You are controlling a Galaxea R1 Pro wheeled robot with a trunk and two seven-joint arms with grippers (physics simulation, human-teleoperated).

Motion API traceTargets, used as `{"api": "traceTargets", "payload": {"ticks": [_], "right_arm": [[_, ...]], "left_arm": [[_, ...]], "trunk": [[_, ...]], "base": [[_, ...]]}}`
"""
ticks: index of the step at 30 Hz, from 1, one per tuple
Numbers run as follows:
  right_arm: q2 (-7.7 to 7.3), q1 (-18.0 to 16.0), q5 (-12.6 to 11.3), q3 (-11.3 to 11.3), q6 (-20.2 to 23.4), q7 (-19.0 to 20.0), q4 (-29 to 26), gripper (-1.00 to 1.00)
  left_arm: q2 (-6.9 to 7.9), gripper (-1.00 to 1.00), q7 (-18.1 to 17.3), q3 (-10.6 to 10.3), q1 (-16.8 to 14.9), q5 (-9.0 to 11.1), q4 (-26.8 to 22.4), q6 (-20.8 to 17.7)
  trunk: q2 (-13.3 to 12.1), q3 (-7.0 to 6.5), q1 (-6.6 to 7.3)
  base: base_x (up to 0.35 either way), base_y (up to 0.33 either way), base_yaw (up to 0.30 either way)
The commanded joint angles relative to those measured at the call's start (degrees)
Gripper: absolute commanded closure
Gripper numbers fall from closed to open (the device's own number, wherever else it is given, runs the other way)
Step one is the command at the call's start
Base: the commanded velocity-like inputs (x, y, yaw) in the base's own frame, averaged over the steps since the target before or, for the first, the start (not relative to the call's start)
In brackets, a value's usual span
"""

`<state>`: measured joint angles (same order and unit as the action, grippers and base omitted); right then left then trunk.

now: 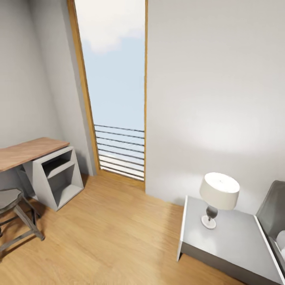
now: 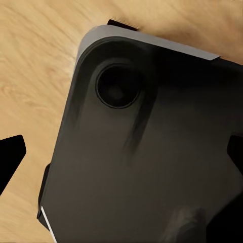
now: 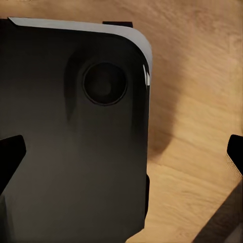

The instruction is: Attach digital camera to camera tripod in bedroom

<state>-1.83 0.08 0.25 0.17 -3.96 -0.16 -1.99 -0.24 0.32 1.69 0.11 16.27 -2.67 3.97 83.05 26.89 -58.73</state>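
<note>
Over the wood floor [image 2: 30, 61], both hands are hanging spread and holding nothing above the robot's dark base [image 3: 66, 152]; you are scanning the bedroom [image 1: 213, 79] corner. Expect a light, rigid, fragile camera: grip its body sides.

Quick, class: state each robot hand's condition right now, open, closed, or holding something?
Left hand: open, fingertips spread wide, holding nothing.
Right hand: open, fingertips spread wide, holding nothing.

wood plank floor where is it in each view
Head view: wood plank floor across the bottom, between desk and nightstand.
Left wrist view: around the dark rounded panel's corner.
Right wrist view: beside that panel.
Shared landmark: the panel's round recess.
</note>
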Motion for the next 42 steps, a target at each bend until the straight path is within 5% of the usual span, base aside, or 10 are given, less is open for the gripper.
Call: {"api": "traceTargets", "payload": {"ticks": [1,22,42], "right_arm": [[-0.01,0.0,0.0,0.0,-0.1,0.0,0.0,-1.0],[-0.01,0.0,0.1,0.1,-0.1,0.0,0.0,-1.0],[0.02,0.0,0.1,0.1,-0.1,0.0,0.0,-1.0]], "left_arm": [[-0.02,-1.0,0.0,0.2,0.0,0.2,-0.1,0.2],[-0.02,-1.0,0.1,0.2,0.1,0.2,-0.1,0.3],[-0.02,-1.0,0.1,0.2,0.0,0.2,-0.1,0.3]], "trunk": [[0.0,0.04,0.0],[0.0,0.04,0.0],[0.0,0.04,0.0]], "base": [[0.0,0.0,0.27],[0.0,-0.008,0.27],[0.0,-0.249,0.27]]}}
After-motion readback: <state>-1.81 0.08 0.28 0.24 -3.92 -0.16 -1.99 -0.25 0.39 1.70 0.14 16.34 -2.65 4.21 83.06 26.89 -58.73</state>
